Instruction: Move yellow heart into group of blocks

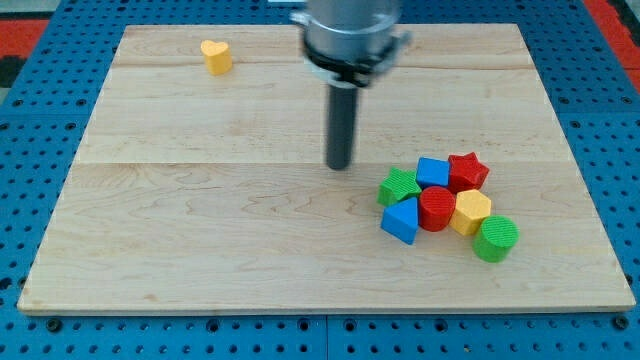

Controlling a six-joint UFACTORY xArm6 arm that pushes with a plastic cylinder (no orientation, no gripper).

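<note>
Wooden board [200, 250] on blue pegboard [30, 330]. Lower right: 7-block cluster, touching: green cylinder [495, 239], blue block [401, 220], yellow hexagon [471, 211], red cylinder [436, 208], green star [399, 187], blue cube [433, 172], red star [467, 171]. My tip [340, 166] sits centre frame, just left of cluster, touching nothing; bare rod, no jaws. Yellow heart [215, 56] upper left, well apart.

the pale wooden counter [200, 230] carries a yellow heart [215, 56] alone near the view's top left, and at the lower right a tight cluster: green star [398, 186], blue cube [432, 171], red star [467, 171], blue block [401, 220], red cylinder [436, 208], yellow hexagon [470, 211], green cylinder [495, 238].
</note>
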